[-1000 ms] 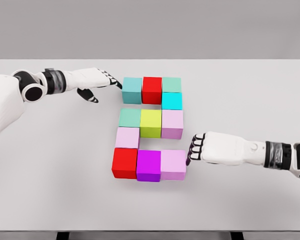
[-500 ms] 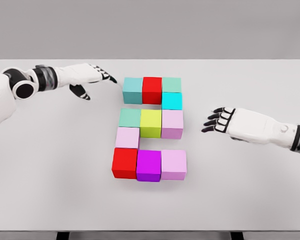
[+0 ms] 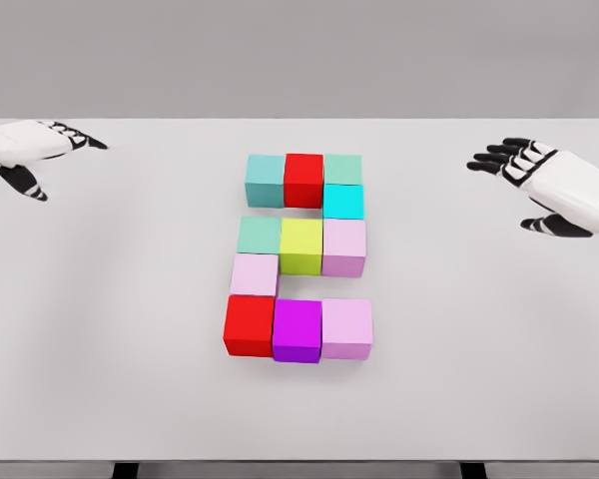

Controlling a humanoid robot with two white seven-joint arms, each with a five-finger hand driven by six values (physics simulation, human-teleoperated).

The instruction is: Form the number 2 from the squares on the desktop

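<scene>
eleven coloured cubes [image 3: 301, 256] sit touching at the middle of the pale grey surface [image 3: 100, 329], forming a 2: teal, red and green on top, cyan below, then green, yellow, pink, a pink one, and red, purple, pink at the bottom. the left hand [image 3: 25, 150] hovers near the far left edge, the right hand [image 3: 549, 185] near the far right edge, fingers of both spread, holding nothing.

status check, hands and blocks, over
Left robot hand open, far left of table. Right robot hand open, far right. Cube figure reads as a 2, neither hand touching it. Nothing in the way.
</scene>
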